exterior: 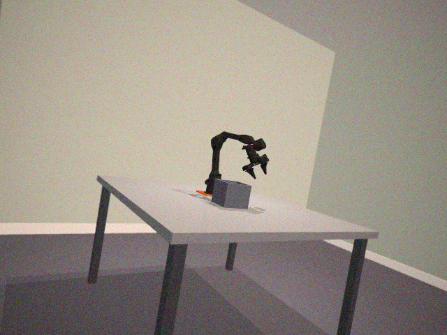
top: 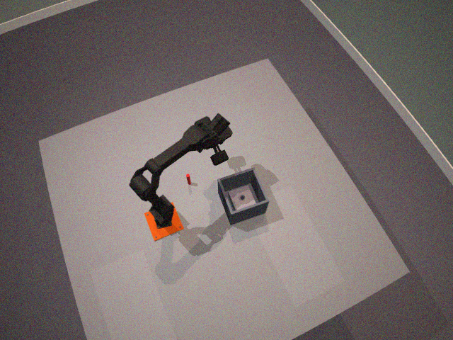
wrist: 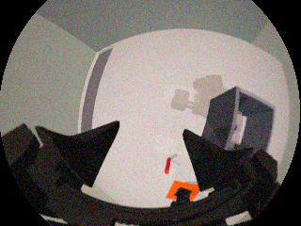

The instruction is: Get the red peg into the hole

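Observation:
The red peg [top: 188, 179] [wrist: 167, 166] stands upright on the table between the orange base and the open box. It is hidden in the exterior view. The dark grey open box [top: 249, 213] [exterior: 236, 196] [wrist: 221, 116] has a pale plate [top: 249, 191] at its bottom, with a dark round hole [top: 242, 197] near the middle. My gripper [exterior: 260, 176] [wrist: 152, 128] is open and empty, with its fingers wide apart. It hangs well above the table and clear of the peg, its fingers pointing down at a slant. In the wrist view the peg lies low, nearer the right finger.
The arm's orange base plate [top: 153, 232] [exterior: 202, 192] [wrist: 175, 190] is on the table [top: 110, 154] [exterior: 274, 225], with the peg not far from it. The box walls stand much taller than the plate inside. The arm's shadow falls across the table and around the box.

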Available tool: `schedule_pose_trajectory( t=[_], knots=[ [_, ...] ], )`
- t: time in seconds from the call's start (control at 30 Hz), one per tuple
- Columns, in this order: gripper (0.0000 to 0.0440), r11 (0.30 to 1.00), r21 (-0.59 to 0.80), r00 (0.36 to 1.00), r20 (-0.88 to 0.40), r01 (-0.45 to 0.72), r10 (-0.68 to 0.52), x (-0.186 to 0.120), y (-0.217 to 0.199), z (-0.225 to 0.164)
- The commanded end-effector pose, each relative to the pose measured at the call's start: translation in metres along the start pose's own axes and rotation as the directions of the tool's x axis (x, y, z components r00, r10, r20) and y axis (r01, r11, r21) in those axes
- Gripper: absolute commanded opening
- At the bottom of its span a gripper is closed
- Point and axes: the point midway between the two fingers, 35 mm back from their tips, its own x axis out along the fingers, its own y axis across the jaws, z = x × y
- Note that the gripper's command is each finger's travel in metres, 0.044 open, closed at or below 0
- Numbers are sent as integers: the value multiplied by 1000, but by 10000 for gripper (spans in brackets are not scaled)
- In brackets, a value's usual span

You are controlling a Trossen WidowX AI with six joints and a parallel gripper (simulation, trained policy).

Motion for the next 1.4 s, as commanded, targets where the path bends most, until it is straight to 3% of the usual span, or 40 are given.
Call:
schedule_pose_trajectory(
  t=[0.0, 0.33, 0.7, 1.0, 1.37],
  knots=[
    [440, 995, 102, 999, -44, 19, -15, 1, -9, -14],
    [439, 909, 399, 982, -183, 123, -52, 0, -29, -57],
    [440, 709, 636, 932, -353, 305, -83, -3, -44, -109],
    [440, 536, 724, 885, -454, 434, -102, -4, -50, -142],
    [440, 394, 764, 853, -508, 510, -117, 13, -61, -163]
  ],
)
